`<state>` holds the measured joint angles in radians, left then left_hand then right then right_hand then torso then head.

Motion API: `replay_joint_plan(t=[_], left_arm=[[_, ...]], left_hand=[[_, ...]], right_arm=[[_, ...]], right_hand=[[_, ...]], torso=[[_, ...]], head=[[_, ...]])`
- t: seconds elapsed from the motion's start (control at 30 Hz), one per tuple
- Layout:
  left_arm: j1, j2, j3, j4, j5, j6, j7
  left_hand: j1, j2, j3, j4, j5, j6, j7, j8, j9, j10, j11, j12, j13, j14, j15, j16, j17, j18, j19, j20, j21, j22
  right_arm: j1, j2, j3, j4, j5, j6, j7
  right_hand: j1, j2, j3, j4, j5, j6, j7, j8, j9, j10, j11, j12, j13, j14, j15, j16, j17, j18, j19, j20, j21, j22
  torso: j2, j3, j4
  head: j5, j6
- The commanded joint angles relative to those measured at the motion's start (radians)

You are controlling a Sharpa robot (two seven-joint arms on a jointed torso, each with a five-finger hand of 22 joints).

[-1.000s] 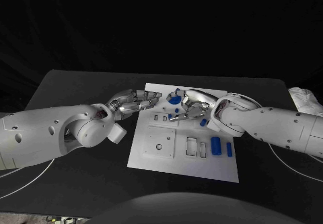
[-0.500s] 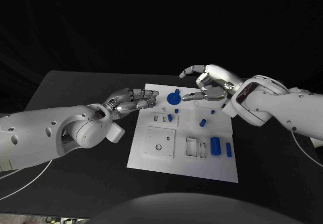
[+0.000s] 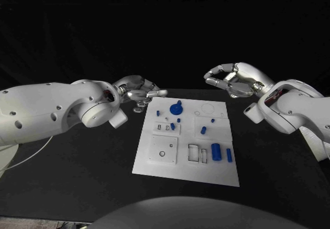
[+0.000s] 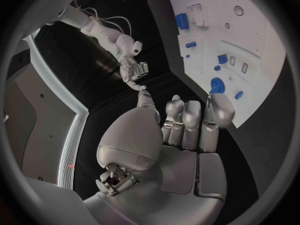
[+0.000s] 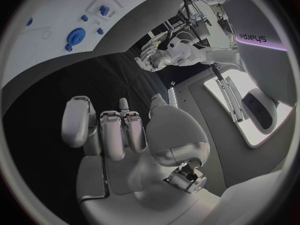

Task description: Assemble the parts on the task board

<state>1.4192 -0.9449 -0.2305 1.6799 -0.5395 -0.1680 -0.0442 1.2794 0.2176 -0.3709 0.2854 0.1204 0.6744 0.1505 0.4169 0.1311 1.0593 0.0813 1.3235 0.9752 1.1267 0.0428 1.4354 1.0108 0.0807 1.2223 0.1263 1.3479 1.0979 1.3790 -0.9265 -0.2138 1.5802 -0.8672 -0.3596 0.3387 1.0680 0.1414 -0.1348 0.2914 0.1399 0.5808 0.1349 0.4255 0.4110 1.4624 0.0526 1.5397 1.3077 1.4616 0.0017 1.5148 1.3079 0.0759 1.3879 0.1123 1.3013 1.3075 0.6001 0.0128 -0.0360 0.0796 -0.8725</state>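
The white task board (image 3: pixel 206 172) lies flat in the middle of the black table. A round blue disc part (image 3: pixel 177 109) stands near its far edge, with several small blue pieces such as a peg (image 3: pixel 203 129) around it. A blue cylinder (image 3: pixel 217 151) and a slim blue bar (image 3: pixel 229 154) lie at the right side. My left hand (image 3: pixel 141 93) hovers off the board's far left corner, fingers loosely bent, holding nothing. Raised beyond the far right corner, my right hand (image 3: pixel 230 78) holds nothing in its curved, parted fingers. The wrist views show the left hand (image 4: pixel 181 135), board (image 4: pixel 250 35), right hand (image 5: pixel 119 130) and disc (image 5: pixel 76 36).
Black table (image 3: pixel 82 167) surrounds the board on all sides. Rectangular slots (image 3: pixel 197 152) and a square plate with a small ring (image 3: pixel 163 149) sit in the board's near half. Both white forearms hang above the table's far corners.
My right hand has let go near the blue disc, lifted off the board and drawn back to the right. My left hand has risen and pulled away from the board's left edge.
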Motion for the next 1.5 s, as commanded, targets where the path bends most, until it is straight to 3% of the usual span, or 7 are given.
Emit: replay_joint_plan(t=[0.03, 0.17, 0.37, 0.67, 0.97, 1.17, 1.5], left_arm=[[0.015, 0.035, -0.001, -0.03, -0.222, 0.217, -0.398], [0.024, 0.092, -0.001, -0.075, -0.258, 0.292, -0.537], [0.028, 0.218, -0.001, -0.178, -0.26, 0.41, -0.675], [0.02, 0.321, -0.001, -0.266, -0.252, 0.377, -0.719], [-0.017, 0.381, 0.0, -0.315, -0.282, 0.347, -0.733], [-0.041, 0.414, 0.0, -0.342, -0.345, 0.34, -0.74], [-0.058, 0.434, 0.0, -0.37, -0.401, 0.359, -0.743]], left_hand=[[-0.026, 0.019, -0.011, -0.004, 0.051, 0.098, -0.01, 0.084, 0.035, 0.316, -0.011, 0.174, 0.371, 0.257, -0.015, 0.096, 0.317, -0.036, 0.158, -0.006, 0.134, 0.245], [-0.059, 0.047, -0.025, 0.005, 0.079, 0.178, -0.046, 0.164, 0.09, 0.511, -0.043, 0.247, 0.595, 0.444, -0.047, 0.135, 0.559, -0.063, 0.282, -0.017, 0.201, 0.398], [-0.099, 0.071, -0.024, 0.004, 0.087, 0.186, -0.066, 0.211, 0.164, 0.512, -0.065, 0.247, 0.596, 0.444, -0.071, 0.135, 0.56, -0.081, 0.348, -0.04, 0.223, 0.473], [-0.145, 0.07, 0.049, 0.004, 0.146, 0.159, -0.061, 0.168, 0.202, 0.512, -0.062, 0.247, 0.596, 0.444, -0.073, 0.135, 0.56, -0.081, 0.348, -0.044, 0.223, 0.473], [-0.067, 0.048, 0.098, -0.023, 0.243, 0.15, -0.057, 0.115, 0.229, 0.512, -0.059, 0.247, 0.596, 0.444, -0.071, 0.135, 0.56, -0.08, 0.346, -0.042, 0.222, 0.471], [-0.029, 0.025, 0.13, -0.037, 0.221, 0.183, -0.065, 0.098, 0.251, 0.512, -0.065, 0.247, 0.596, 0.444, -0.076, 0.135, 0.56, -0.081, 0.348, -0.045, 0.223, 0.473], [-0.032, -0.007, 0.174, -0.019, 0.217, 0.176, -0.08, 0.148, 0.386, 0.512, -0.081, 0.247, 0.596, 0.444, -0.091, 0.135, 0.56, -0.079, 0.344, -0.061, 0.221, 0.467]], right_arm=[[-0.005, -0.002, -0.005, 0.011, 0.073, 0.091, -0.06], [-0.01, -0.006, -0.009, 0.02, 0.08, 0.134, -0.096], [-0.019, -0.009, -0.011, 0.02, 0.097, 0.204, -0.162], [-0.023, -0.002, -0.012, 0.018, 0.118, 0.246, -0.21], [-0.023, -0.003, -0.012, 0.02, 0.12, 0.248, -0.221], [-0.023, -0.003, -0.012, 0.021, 0.119, 0.254, -0.222], [-0.023, -0.002, -0.012, 0.015, 0.118, 0.257, -0.229]], right_hand=[[0.004, 0.018, -0.012, 0.0, 0.019, 0.023, 0.0, 0.0, -0.005, 0.086, -0.003, 0.017, 0.246, 0.069, -0.004, 0.02, 0.211, -0.023, 0.028, -0.002, 0.044, 0.194], [0.009, 0.031, -0.018, 0.0, 0.035, 0.033, 0.0, -0.001, -0.01, 0.091, -0.003, 0.021, 0.25, 0.073, -0.004, 0.024, 0.216, -0.024, 0.032, -0.003, 0.053, 0.196], [0.011, 0.04, -0.023, 0.0, 0.048, 0.035, 0.0, -0.005, -0.014, 0.078, -0.002, 0.012, 0.239, 0.062, -0.003, 0.016, 0.203, -0.019, 0.016, -0.003, 0.035, 0.19], [0.02, 0.045, -0.032, -0.001, 0.067, 0.032, 0.0, -0.015, -0.022, 0.07, -0.001, 0.008, 0.233, 0.056, -0.001, 0.011, 0.196, -0.017, 0.005, -0.001, 0.027, 0.186], [0.025, 0.043, -0.037, -0.002, 0.073, 0.029, 0.002, -0.019, -0.025, 0.068, 0.0, 0.007, 0.232, 0.056, -0.001, 0.012, 0.196, -0.016, 0.002, 0.0, 0.026, 0.186], [0.028, 0.044, -0.04, -0.002, 0.08, 0.028, 0.002, -0.022, -0.028, 0.068, 0.001, 0.007, 0.233, 0.056, 0.0, 0.012, 0.197, -0.016, 0.001, 0.0, 0.026, 0.185], [0.028, 0.045, -0.042, -0.001, 0.085, 0.028, 0.003, -0.023, -0.029, 0.065, 0.001, 0.005, 0.23, 0.054, 0.0, 0.011, 0.194, -0.015, -0.002, 0.0, 0.022, 0.184]], torso=[[-0.035, 0.0134, -0.0304], [-0.035, 0.0143, -0.0415], [-0.031, 0.0138, -0.0501], [-0.021, 0.0178, -0.0661], [-0.019, 0.0253, -0.0653], [-0.02, 0.0242, -0.0679], [-0.025, 0.023, -0.0755]], head=[[0.03, 0.0], [0.044, 0.0], [0.044, 0.0], [0.064, 0.0], [0.07, 0.0], [0.074, 0.0], [0.074, 0.0]])
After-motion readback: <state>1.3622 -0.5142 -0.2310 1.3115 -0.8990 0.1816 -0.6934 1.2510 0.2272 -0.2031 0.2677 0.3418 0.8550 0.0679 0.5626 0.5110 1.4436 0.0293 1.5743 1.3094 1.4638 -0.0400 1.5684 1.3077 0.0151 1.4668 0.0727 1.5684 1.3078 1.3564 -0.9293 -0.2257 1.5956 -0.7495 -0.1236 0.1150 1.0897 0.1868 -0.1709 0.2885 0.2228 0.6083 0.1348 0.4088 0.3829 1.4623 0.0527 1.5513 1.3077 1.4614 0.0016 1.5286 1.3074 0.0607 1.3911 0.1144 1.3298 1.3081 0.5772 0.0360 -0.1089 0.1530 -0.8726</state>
